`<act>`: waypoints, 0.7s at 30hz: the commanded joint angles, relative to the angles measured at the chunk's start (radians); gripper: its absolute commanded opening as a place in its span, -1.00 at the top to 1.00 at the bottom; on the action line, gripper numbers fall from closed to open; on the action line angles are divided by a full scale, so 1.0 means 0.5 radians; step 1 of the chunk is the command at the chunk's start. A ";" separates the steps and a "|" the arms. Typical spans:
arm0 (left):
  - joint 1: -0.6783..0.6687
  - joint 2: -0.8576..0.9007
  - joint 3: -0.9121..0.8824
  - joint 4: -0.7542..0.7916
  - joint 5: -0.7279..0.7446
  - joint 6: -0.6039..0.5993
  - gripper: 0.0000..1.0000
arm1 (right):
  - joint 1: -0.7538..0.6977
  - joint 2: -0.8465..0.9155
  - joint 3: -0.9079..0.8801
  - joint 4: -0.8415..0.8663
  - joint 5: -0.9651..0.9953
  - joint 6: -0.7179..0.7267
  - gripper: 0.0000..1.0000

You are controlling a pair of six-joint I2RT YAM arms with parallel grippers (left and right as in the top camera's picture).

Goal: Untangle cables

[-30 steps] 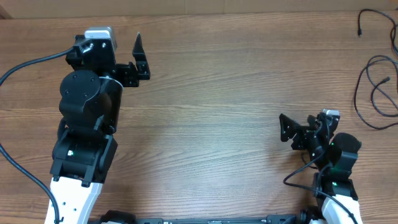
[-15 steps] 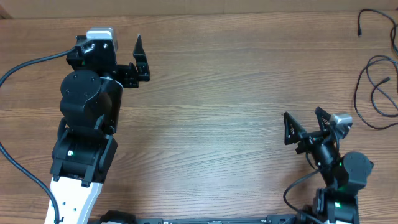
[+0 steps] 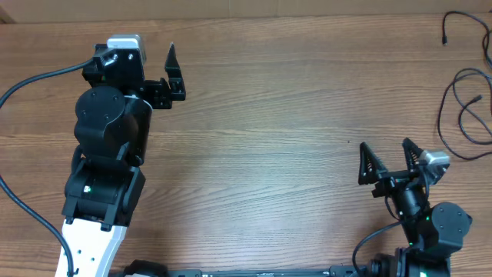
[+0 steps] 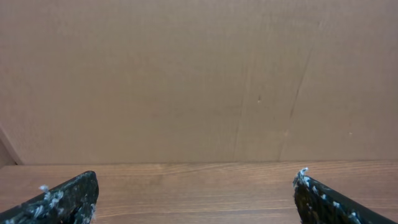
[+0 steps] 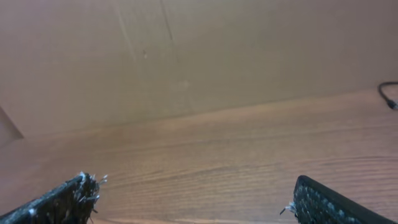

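Thin black cables [image 3: 460,108] lie as loose loops at the far right edge of the wooden table, and one separate strand with a small plug end [image 3: 446,37] lies at the back right corner. A bit of a cable [image 5: 388,96] shows at the right edge of the right wrist view. My left gripper [image 3: 171,71] is open and empty at the back left, far from the cables. My right gripper [image 3: 388,158] is open and empty near the front right, short of the cable loops. Both wrist views show wide-apart fingertips over bare wood.
A plain cardboard-coloured wall [image 4: 199,74] stands along the table's back edge. The thick black arm cable [image 3: 31,81] curves at the left. The table [image 3: 269,138] has a wood-grain top.
My right arm has risen and turned, so its open fingers now point toward the back of the table. The left arm and the cables have not moved.
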 commanded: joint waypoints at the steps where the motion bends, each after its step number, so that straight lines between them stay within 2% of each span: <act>1: -0.004 0.006 -0.020 -0.008 0.000 0.046 -1.00 | -0.008 -0.018 0.129 -0.114 0.166 -0.024 -1.00; 21: -0.004 0.006 -0.020 -0.034 -0.051 0.045 -1.00 | -0.007 -0.018 0.137 -0.303 0.272 -0.056 -1.00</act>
